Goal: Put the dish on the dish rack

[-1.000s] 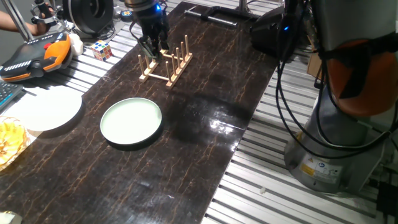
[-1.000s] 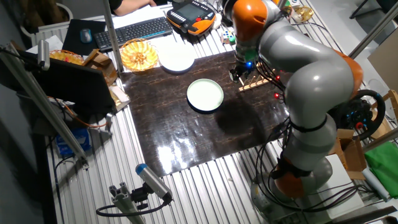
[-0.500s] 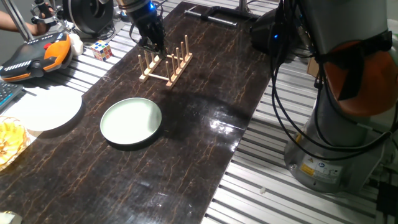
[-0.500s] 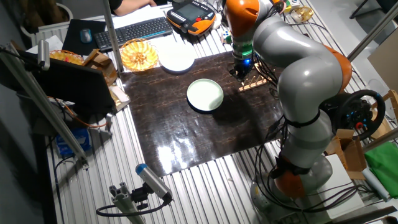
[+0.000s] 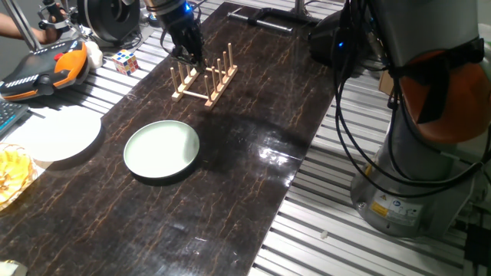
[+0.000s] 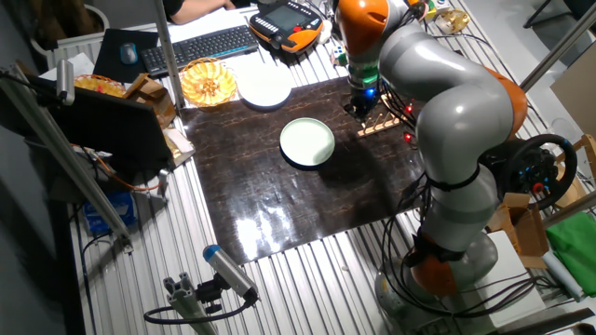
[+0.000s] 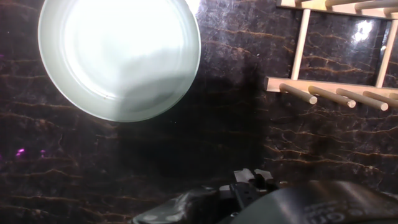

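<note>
The dish is a pale mint-green round plate with a darker rim, lying flat on the dark marbled tabletop. It also shows in the other fixed view and at the top left of the hand view. The dish rack is light wood with upright pegs and stands empty farther back; it also shows in the other fixed view and at the right of the hand view. My gripper hangs just above the rack's far left end, well apart from the dish. Its fingers are shut.
A flat white plate lies left of the dark top. A Rubik's cube and an orange teach pendant sit at the back left. A bowl of chips and a keyboard are nearby. The arm's base stands to the right.
A second ago the gripper was lower, at the rack's left pegs; it rose and shifted slightly back-left. Only the gripper's fingers have moved, closing in the last half second. The dish and rack are unmoved.
</note>
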`<act>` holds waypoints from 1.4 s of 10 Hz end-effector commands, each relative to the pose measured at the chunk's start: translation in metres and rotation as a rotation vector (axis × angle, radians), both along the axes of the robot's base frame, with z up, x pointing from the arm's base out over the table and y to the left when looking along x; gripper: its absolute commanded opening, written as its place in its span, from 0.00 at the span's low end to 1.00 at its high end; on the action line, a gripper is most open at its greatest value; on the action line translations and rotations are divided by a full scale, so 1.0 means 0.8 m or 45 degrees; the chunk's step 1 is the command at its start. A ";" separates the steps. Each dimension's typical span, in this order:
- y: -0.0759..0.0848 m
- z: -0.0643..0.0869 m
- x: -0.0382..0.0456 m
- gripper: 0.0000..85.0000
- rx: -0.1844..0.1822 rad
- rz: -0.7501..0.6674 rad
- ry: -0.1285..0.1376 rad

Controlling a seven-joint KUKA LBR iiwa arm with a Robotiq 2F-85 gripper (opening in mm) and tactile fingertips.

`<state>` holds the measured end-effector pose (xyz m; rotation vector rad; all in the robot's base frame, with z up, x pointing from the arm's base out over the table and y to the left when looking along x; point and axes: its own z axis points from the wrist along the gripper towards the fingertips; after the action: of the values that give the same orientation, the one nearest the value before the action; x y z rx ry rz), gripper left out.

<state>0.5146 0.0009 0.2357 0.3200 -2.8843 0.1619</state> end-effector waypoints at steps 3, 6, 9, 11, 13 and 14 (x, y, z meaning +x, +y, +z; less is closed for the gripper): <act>0.000 0.000 0.000 0.03 0.001 0.004 0.002; 0.000 0.000 0.000 0.03 0.003 0.013 0.003; 0.000 0.000 0.000 0.03 0.007 0.024 0.006; 0.000 0.000 0.000 0.03 0.000 -0.008 0.004; 0.000 0.000 0.000 0.04 -0.010 -0.071 -0.001; 0.000 0.000 0.000 0.02 0.059 -0.115 -0.050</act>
<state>0.5144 0.0012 0.2355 0.2095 -2.9328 0.1194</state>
